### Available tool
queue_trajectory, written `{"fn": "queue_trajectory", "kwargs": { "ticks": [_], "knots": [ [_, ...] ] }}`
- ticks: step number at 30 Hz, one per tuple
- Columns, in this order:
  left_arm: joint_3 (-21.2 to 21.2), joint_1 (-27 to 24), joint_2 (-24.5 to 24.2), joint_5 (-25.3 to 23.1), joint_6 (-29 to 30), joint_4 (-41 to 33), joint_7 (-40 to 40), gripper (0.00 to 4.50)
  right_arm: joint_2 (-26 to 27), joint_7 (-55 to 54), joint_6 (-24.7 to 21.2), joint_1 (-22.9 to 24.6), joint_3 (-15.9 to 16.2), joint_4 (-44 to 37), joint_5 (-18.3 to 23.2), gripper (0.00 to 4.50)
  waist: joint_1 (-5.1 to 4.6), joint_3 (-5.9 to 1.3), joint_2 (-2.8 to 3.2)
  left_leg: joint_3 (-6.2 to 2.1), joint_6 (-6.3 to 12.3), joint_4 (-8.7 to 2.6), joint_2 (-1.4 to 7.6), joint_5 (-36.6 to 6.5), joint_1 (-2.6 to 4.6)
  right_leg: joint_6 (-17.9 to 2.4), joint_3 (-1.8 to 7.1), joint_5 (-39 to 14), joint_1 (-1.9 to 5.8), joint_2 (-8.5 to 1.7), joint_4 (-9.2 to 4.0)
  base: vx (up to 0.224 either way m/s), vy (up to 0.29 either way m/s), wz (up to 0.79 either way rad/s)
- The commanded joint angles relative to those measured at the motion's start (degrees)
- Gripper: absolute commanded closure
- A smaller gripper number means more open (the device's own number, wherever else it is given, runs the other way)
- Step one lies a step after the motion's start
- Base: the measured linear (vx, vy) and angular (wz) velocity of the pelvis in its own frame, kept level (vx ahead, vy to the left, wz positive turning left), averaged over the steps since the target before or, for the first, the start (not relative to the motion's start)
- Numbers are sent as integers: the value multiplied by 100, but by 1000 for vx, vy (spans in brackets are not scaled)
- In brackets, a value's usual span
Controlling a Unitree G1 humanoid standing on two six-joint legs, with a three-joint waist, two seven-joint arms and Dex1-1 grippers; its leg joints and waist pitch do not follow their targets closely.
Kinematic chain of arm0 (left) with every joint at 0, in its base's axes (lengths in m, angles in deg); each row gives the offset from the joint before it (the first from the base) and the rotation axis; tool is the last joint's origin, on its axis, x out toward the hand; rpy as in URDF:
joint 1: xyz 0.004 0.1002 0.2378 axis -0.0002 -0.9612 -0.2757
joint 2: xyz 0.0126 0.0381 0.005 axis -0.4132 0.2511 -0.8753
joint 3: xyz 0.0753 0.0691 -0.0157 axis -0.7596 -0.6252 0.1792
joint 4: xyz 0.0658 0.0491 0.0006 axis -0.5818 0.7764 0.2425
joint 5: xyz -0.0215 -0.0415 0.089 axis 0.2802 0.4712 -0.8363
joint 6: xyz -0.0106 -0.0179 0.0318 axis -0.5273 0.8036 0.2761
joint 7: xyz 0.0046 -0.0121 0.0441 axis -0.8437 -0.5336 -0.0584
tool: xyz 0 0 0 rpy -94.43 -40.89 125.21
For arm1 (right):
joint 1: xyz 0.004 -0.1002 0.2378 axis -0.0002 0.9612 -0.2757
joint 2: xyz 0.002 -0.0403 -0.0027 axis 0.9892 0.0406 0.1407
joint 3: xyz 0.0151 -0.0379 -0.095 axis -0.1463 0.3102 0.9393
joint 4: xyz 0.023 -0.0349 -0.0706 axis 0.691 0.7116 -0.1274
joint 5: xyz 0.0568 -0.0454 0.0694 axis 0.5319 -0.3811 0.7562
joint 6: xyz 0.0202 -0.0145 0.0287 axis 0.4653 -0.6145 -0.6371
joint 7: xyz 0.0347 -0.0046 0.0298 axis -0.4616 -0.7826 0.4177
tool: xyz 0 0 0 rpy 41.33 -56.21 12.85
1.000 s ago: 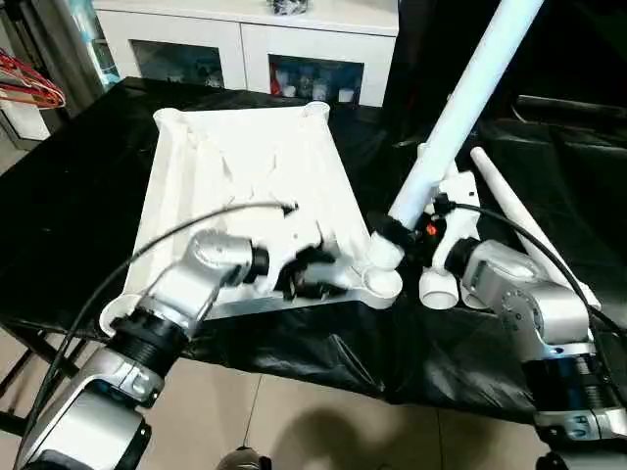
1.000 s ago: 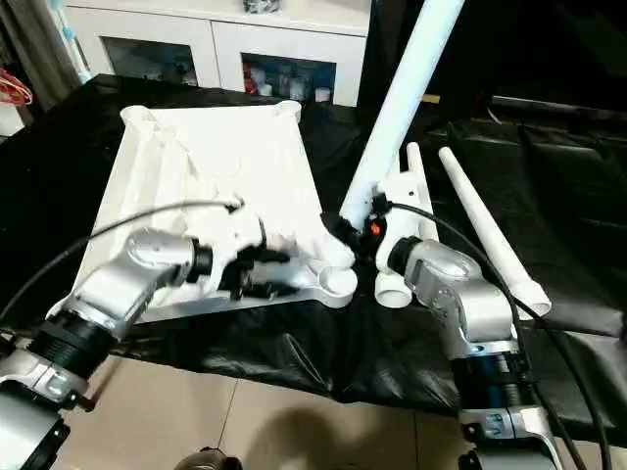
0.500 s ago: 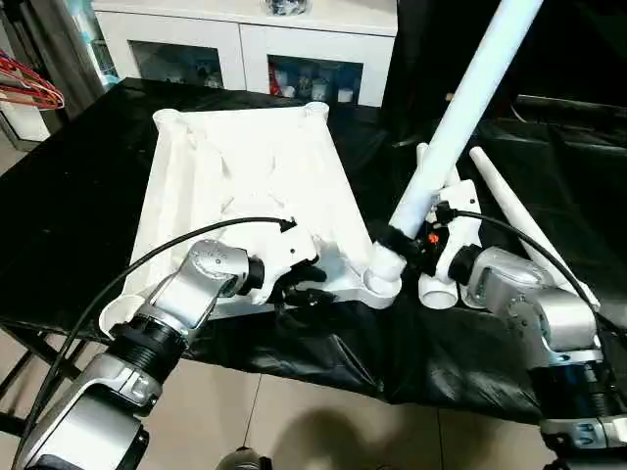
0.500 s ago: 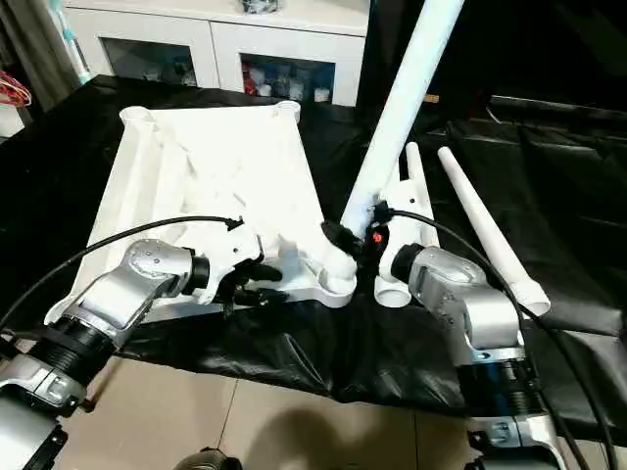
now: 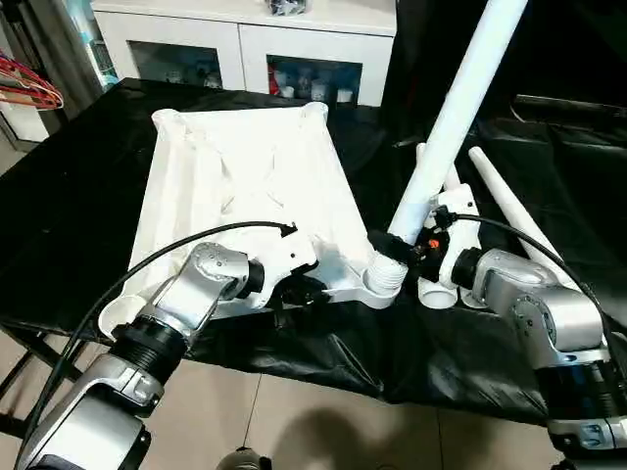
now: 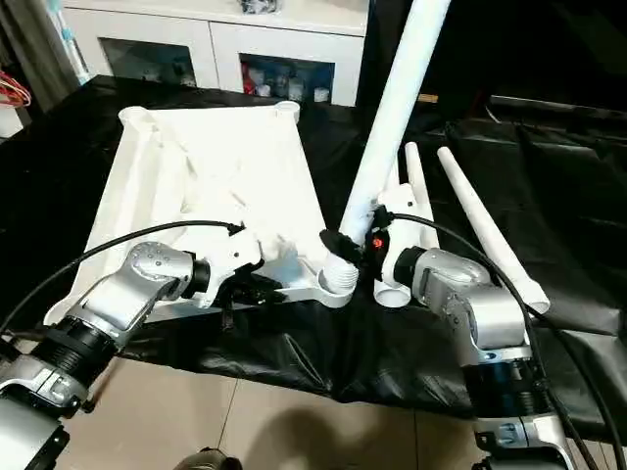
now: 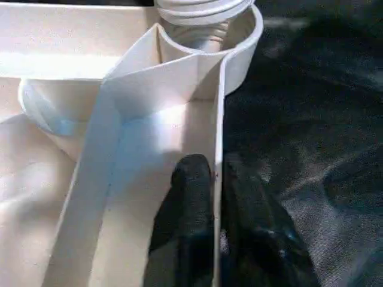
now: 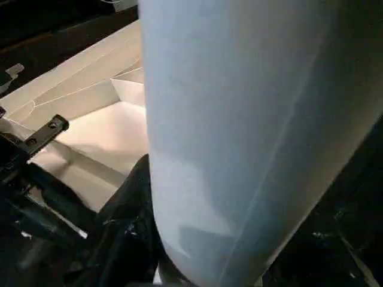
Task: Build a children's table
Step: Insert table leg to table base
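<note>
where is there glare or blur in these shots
Left wrist view: bright glare on the tabletop rib, its near part soft. Right wrist view: the leg is so close it blurs. Left eye view: the tabletop's ribs wash out; the black cover shows faint sheen.

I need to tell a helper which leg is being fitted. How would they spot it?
On the black-covered table, find the upturned white tabletop. At its near corner by the right hand, one leg stands in the socket, leaning; the other legs lie flat on the cloth.
</note>
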Motion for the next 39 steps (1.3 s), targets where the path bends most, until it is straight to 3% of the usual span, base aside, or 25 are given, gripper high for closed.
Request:
{"fn": "queue_trajectory", "kwargs": {
  "ticks": [1, 3, 4, 7, 28, 37, 39],
  "knots": [
    [11, -40, -2, -49, 76, 51, -82, 445, 16, 49, -55, -56, 31, 86, -1, 262, 8, -433, -10, -242, -53, -439, 432, -929, 140, -1057, 376, -1218, 270, -636, -487, 0, 0, 0],
    [23, -50, -1, -28, 75, 29, -117, 445, 25, 55, -63, -69, 49, 122, 6, 262, 6, -437, -10, -245, -48, -443, 436, -902, 138, -1062, 374, -1161, 274, -635, -476, 0, 0, 0],
    [21, -55, 1, -25, 64, 24, -127, 449, 30, 59, -62, -73, 61, 144, 0, 262, 0, -439, -52, -239, -34, -445, 437, -882, 138, -1067, 372, -1139, 276, -633, -476, 0, 0, 0],
    [26, -70, 10, -9, 84, 21, -139, 450, 28, 109, -71, -78, 133, 204, -30, 262, -17, -426, -27, -238, -27, -439, 429, -934, 138, -1076, 372, -1264, 269, -638, -489, 0, 0, 0],
    [193, -116, 160, 71, -21, -36, -95, 450, -80, 410, -206, -76, 328, 128, -50, 262, -23, -425, -76, -238, -2, -443, 433, -929, 135, -992, 376, -1434, 264, -643, -508, 0, 0, 0],
    [216, -115, 170, 79, -4, -53, -116, 450, 124, 222, 61, -51, 150, 517, -64, 262, -33, -420, -80, -242, -15, -454, 438, -967, 137, -971, 374, -1521, 251, -642, -515, 0, 0, 0],
    [259, -109, 188, 74, -9, -37, -98, 450, 219, 159, 125, 38, -12, 575, 38, 262, -31, -423, -75, -238, -1, -447, 431, -952, 139, -990, 377, -1474, 252, -647, -516, 0, 0, 0]
  ]
}}
